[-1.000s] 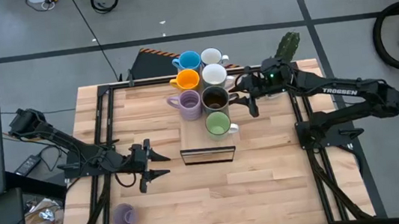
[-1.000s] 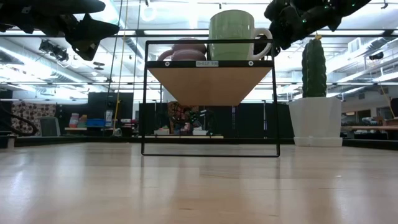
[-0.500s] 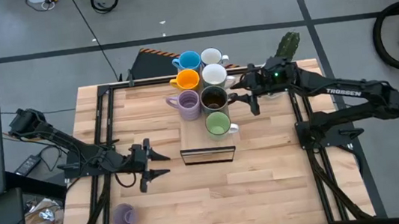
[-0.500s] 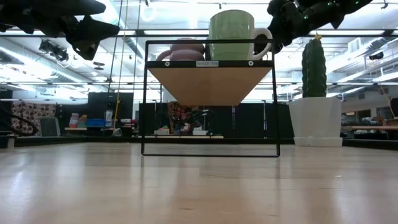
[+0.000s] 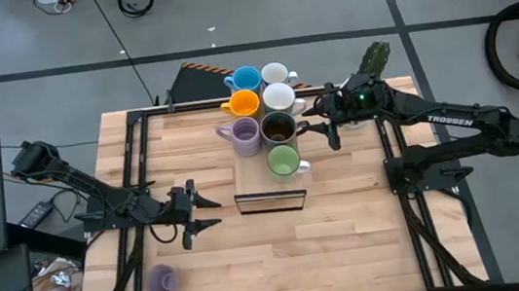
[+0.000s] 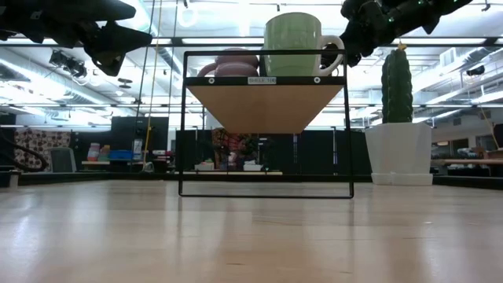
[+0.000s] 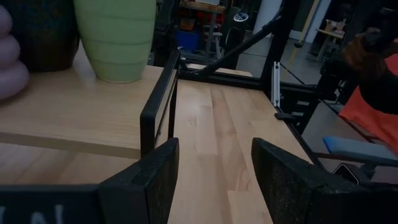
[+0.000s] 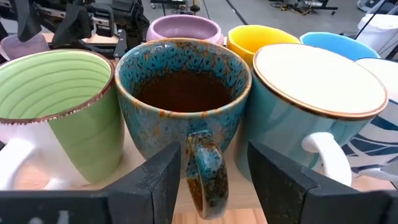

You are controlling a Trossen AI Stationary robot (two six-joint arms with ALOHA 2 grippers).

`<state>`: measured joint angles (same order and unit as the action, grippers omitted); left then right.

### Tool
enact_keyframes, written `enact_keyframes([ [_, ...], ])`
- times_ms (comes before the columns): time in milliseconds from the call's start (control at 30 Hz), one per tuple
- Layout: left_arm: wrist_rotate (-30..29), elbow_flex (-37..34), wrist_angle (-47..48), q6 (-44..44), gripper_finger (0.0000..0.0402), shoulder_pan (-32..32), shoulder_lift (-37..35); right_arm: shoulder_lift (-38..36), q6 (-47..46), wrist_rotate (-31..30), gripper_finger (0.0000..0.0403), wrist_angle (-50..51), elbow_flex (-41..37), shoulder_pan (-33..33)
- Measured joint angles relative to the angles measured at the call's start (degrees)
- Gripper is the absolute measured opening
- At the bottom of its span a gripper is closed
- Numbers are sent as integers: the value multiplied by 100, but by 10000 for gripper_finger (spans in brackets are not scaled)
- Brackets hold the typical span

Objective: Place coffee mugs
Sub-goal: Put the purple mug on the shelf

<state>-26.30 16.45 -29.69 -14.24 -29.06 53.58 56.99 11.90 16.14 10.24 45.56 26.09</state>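
My right gripper (image 5: pixel 320 131) hangs just beside the small raised wooden shelf (image 5: pixel 268 176), its fingers spread apart on either side of the dark brown mug's (image 5: pixel 279 128) handle without closing on it; in the right wrist view the speckled handle sits in the gap between my two fingers. Around the brown mug stand the green mug (image 5: pixel 284 160), a lavender mug (image 5: pixel 245 134), the orange mug (image 5: pixel 243 104), a white mug (image 5: pixel 279 97), the light blue mug (image 5: pixel 246 78) and a second white mug (image 5: pixel 275 72). Another lavender mug (image 5: pixel 160 280) sits alone near the table's front left corner. My left gripper (image 5: pixel 206 213) waits open, left of the shelf's front edge, empty. A potted cactus (image 5: pixel 374 58) stands beyond my right arm.
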Motion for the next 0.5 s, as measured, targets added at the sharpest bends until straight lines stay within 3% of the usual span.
enact_keyframes([
  [500,0,0,-7,-13,208,0,0,390,-39,138,192,-208,-1,-11],
])
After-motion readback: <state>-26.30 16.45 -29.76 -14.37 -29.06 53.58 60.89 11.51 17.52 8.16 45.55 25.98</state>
